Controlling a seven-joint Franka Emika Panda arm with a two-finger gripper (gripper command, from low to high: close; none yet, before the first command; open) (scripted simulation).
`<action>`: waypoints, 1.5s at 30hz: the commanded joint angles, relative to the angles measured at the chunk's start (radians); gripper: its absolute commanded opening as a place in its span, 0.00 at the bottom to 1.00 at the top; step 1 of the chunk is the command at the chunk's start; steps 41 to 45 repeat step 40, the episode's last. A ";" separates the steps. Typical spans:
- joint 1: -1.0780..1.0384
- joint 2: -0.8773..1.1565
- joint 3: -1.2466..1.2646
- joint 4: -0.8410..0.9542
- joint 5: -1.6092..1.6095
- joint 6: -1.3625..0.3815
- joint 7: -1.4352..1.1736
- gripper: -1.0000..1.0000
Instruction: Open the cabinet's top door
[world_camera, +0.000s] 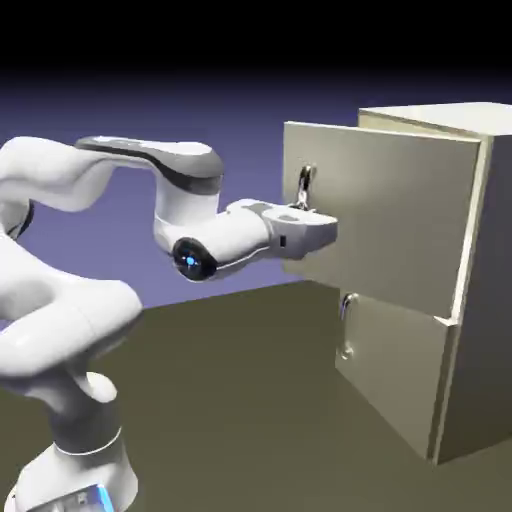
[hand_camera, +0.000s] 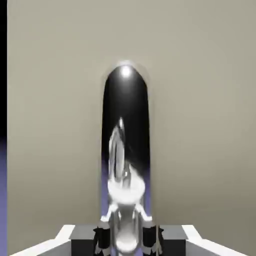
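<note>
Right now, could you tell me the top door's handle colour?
Shiny silver handle, mirror-like; clearest in the hand view.

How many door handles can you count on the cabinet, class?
2: the top door's handle, clamped in the gripper, and the lower door's handle, free. Other cabinet sides are hidden.

- A computer-rendered simulation space, not a real room.
- A plain blue-violet backdrop (world_camera: 200, 110) fading to black above.
- A flat, bare olive-brown table (world_camera: 250, 400) holding one smooth, untextured beige cabinet (world_camera: 470, 300).
</note>
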 joint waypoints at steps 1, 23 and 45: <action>-0.017 0.014 -0.028 -0.003 -0.037 -0.042 -0.013 0.00; -0.331 0.723 -0.361 0.392 -0.900 -0.688 -0.430 0.00; -0.331 1.232 -0.364 0.922 -1.271 -0.909 -0.540 1.00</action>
